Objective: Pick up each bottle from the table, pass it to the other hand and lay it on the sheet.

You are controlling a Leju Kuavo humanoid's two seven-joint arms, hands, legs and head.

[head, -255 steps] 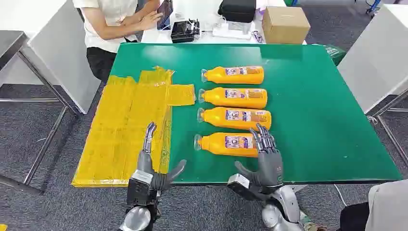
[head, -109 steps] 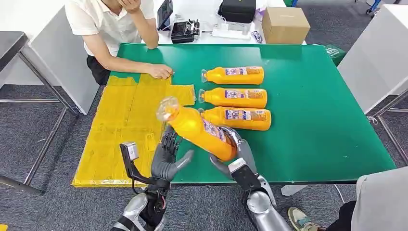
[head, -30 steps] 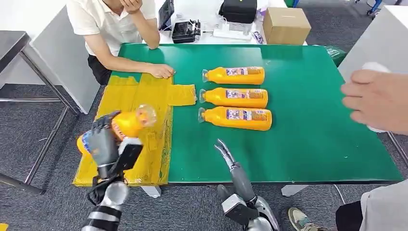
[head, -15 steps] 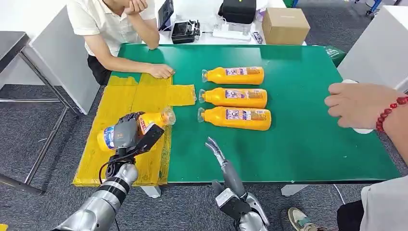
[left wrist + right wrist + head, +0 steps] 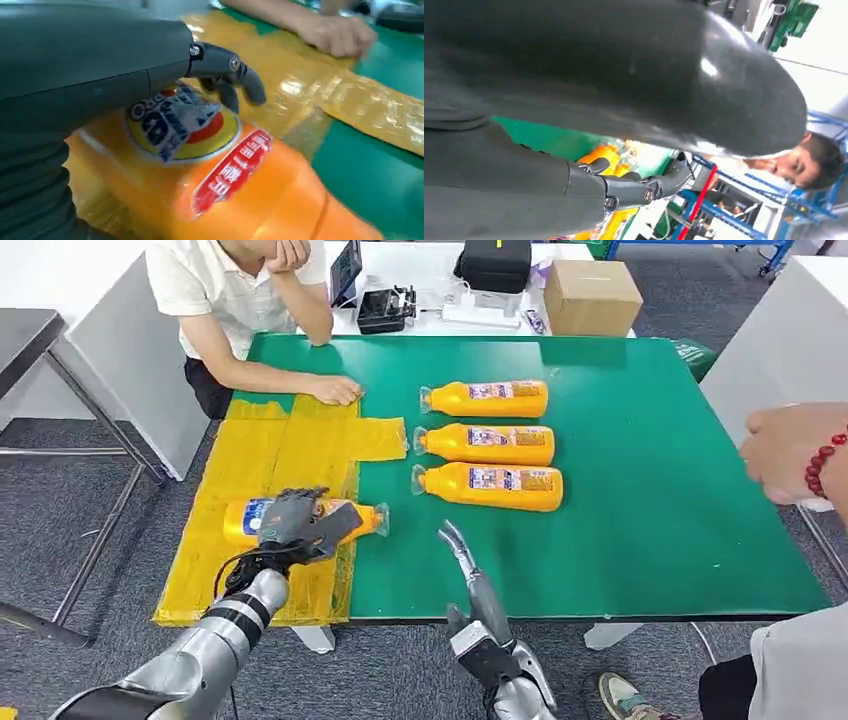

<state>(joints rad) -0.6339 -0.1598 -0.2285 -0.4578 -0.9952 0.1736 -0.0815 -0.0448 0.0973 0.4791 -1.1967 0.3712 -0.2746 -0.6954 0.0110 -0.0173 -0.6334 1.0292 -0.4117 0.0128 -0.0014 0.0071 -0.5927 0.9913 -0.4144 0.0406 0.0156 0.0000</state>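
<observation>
Bare green table (image 5: 640, 530) right of three bottles (image 5: 487, 443) lay free; person's forearm (image 5: 262, 377) blocked sheet's (image 5: 250, 455) far end; another person's hand (image 5: 795, 452) hovered at right edge

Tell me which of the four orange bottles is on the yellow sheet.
The bottle under the left hand, lying on the yellow sheet; the other three bottles lie on bare green table.
</observation>
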